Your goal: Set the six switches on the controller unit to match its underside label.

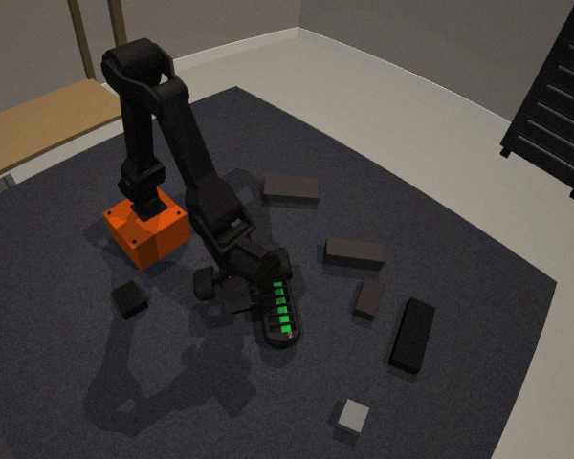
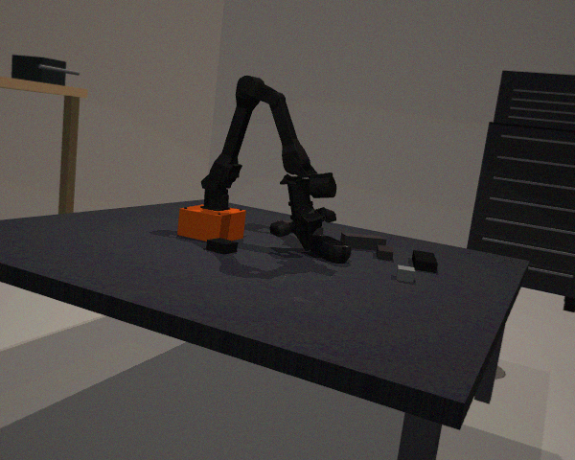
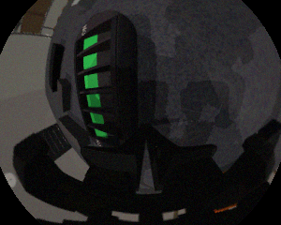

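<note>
The dark grey controller unit (image 1: 281,338) (image 2: 333,248) (image 3: 125,70) lies on the bench with its switch side up. Six rocker switches show green ends in a row, on the left half of the top in the wrist view. Which ends are pressed down is too small and dark to tell. The label underneath is hidden. My gripper (image 2: 306,246) (image 3: 146,126) is shut and empty, pointing down low beside the unit's end nearer the arm. Contact cannot be told. In the top view the wrist hides the fingertips and that end of the unit.
Brown-grey blocks (image 1: 291,187) (image 1: 355,252) (image 1: 369,297) lie beyond the unit. A long black block (image 1: 412,336) (image 2: 424,261) and a light grey block (image 1: 353,416) (image 2: 405,273) lie farther out. A small black block (image 1: 129,298) (image 2: 221,245) lies near the orange arm base (image 1: 164,237) (image 2: 203,225).
</note>
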You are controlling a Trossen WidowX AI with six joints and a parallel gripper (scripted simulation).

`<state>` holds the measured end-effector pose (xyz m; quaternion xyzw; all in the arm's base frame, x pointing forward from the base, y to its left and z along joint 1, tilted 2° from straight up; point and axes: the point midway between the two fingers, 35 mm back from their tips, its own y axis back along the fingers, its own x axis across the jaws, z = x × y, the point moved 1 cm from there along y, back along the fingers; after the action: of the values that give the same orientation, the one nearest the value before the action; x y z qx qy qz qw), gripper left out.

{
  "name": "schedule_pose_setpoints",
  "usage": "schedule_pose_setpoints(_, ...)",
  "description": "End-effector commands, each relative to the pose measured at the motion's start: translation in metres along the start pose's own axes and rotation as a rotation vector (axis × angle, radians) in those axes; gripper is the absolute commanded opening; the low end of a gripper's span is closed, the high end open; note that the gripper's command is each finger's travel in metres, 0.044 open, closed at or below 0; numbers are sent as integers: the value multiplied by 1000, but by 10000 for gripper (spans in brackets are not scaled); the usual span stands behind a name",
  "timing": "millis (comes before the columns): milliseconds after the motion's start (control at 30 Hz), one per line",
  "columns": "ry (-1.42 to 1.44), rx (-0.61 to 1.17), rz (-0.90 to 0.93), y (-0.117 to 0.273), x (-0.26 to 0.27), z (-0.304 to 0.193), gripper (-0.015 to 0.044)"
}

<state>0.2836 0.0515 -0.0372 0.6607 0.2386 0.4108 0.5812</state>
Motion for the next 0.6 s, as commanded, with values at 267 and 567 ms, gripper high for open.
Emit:
schedule_pose_setpoints(267,-1,-4,4,-3,12,0,0)
schedule_pose_setpoints(567,-1,-4,4,-3,12,0,0)
